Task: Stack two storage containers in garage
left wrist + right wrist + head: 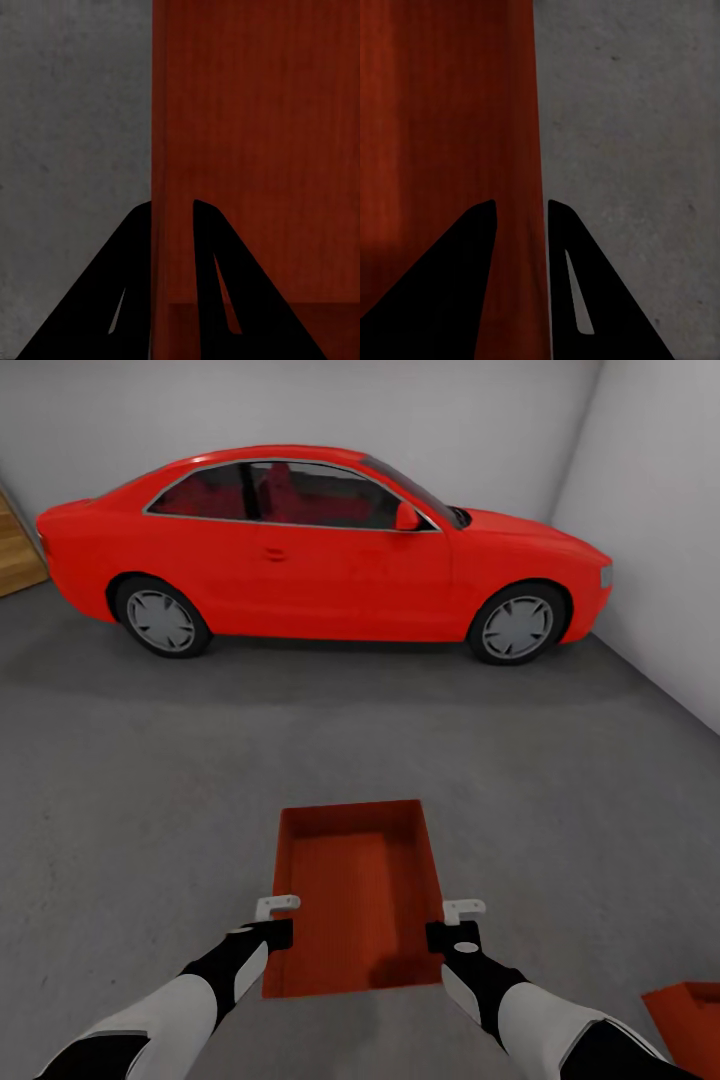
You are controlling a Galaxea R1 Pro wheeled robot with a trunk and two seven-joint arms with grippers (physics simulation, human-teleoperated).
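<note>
An orange-red storage container (355, 880) lies lengthwise in front of me over the dark grey garage floor (150, 780). My left gripper (275, 932) is shut on its left side wall, my right gripper (450, 935) on its right side wall. The left wrist view has the left gripper (171, 202) straddling the thin wall, with the bin's ribbed inside (262, 135) on one side and floor (67, 112) on the other. My right gripper (521, 201) pinches the opposite wall (442, 112) the same way. Whether the bin touches the floor I cannot tell. A corner of the second container (690, 1015) sits on the floor at the lower right.
A red car (300, 550) is parked across the far side of the garage. White walls (660, 510) close the back and right. A strip of honey-coloured wood planks (15, 550) shows at the far left. Open concrete lies between me and the car.
</note>
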